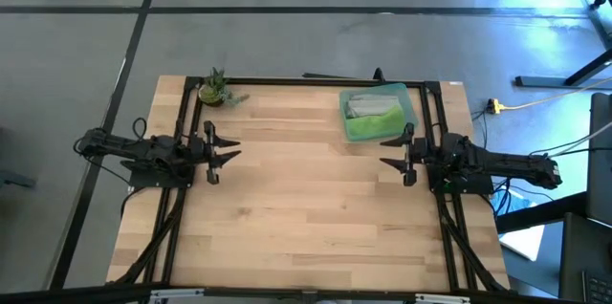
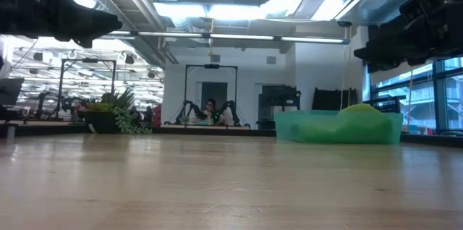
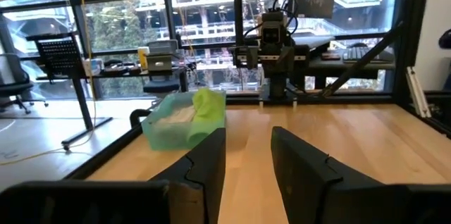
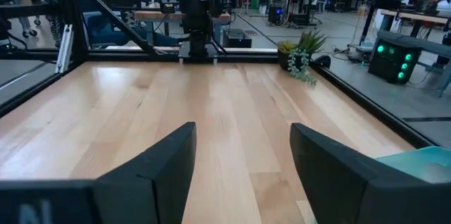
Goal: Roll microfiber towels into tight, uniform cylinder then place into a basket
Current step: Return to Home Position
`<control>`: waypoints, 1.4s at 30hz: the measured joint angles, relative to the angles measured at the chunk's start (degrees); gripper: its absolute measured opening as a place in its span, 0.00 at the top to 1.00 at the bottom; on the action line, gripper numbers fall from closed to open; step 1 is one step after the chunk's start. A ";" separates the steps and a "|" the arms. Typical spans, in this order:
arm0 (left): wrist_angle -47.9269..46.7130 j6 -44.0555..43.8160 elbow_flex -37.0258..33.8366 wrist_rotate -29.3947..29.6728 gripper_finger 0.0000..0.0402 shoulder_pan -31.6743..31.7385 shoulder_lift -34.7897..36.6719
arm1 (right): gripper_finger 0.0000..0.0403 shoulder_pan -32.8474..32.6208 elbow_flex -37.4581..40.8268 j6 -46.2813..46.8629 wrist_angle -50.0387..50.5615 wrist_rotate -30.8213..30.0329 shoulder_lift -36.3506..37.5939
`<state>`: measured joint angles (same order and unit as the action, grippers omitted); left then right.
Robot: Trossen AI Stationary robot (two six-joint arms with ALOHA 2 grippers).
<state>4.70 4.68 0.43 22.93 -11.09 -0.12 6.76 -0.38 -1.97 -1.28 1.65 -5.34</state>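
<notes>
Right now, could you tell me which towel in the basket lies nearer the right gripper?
The lime green towel; the grey towel lies beyond it, farther from the right gripper.

In the right wrist view, the shallow teal-green plastic basket (image 4: 421, 159) is cut off by the picture's corner (only a bit of rim shows). In the low view, its wall hides most of the bright lime green towel (image 2: 359, 109). The light grey towel (image 1: 366, 104) cannot be seen there at all. The person (image 2: 210, 108) far behind the table is too small to make out.

Small potted plant (image 1: 216, 89) on the table's (image 1: 306, 218) corner; person (image 2: 210, 109) beyond.
</notes>
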 joint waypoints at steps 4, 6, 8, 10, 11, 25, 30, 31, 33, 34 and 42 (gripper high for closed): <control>-0.97 2.76 0.00 0.44 0.73 0.00 -0.08 | 0.42 -0.01 0.00 -0.09 -0.15 1.58 -0.02; -0.97 3.44 0.00 0.45 0.73 0.00 -0.41 | 0.42 -0.04 0.00 -0.19 -0.49 3.01 -0.02; -0.97 3.44 0.00 0.45 0.73 0.00 -0.35 | 0.42 -0.04 0.00 -0.25 -0.69 4.34 -0.02; -0.97 3.36 0.00 0.45 0.73 0.00 -0.39 | 0.42 -0.04 0.00 -0.83 -0.76 4.74 -0.02; -0.97 3.04 0.00 0.44 0.73 0.00 -0.39 | 0.42 -0.04 0.00 -1.35 -0.76 4.96 -0.02; -0.97 -1.15 0.00 0.43 0.73 -0.02 -0.39 | 0.42 -0.37 0.00 8.25 -0.98 6.08 -0.07; -0.97 -1.13 0.00 0.41 0.73 -0.02 -0.39 | 0.42 -0.37 0.00 16.32 -1.00 6.03 -0.07; -0.97 -1.13 0.00 0.41 0.73 -0.02 -0.39 | 0.42 -0.37 0.00 16.71 -0.98 6.03 -0.07; -0.97 -1.13 0.00 0.41 0.73 -0.02 -0.39 | 0.42 -0.37 0.00 16.36 -0.98 6.03 -0.07; -0.97 -1.13 0.00 0.41 0.73 -0.03 -0.39 | 0.42 -0.37 0.00 15.99 -0.98 6.03 -0.07; -0.97 -1.11 0.01 0.41 0.73 -0.02 -0.39 | 0.42 -0.37 0.00 15.15 -0.98 6.01 -0.04</control>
<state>3.73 3.57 0.44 23.33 -11.11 -0.51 6.39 -0.38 13.18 -2.26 7.66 -5.39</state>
